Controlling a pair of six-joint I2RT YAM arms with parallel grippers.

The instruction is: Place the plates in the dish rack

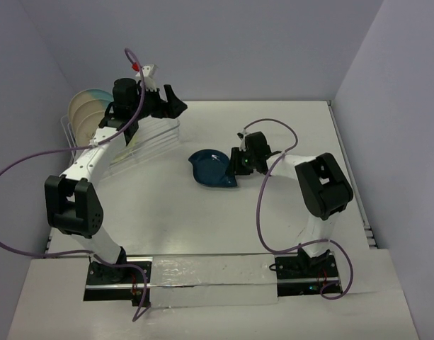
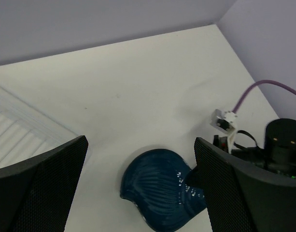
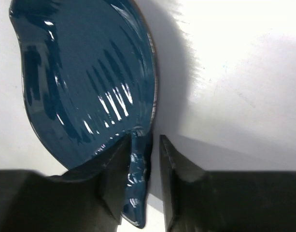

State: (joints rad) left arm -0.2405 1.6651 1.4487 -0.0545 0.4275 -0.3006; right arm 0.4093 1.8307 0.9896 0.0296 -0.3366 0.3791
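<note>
Right gripper (image 3: 144, 142): we are straddling the right rim of the leaf plate (image 3: 80, 72), jaws narrowed, firm pinch we cannot tell | plate lying mid-table (image 1: 287, 127), right of the dish rack (image 1: 160, 134) | left gripper (image 1: 175, 105) hanging wide open over the rack | step: grasping | next: we are judging it needs a secure pinch, a lift and a carry left into a free slot.
</note>
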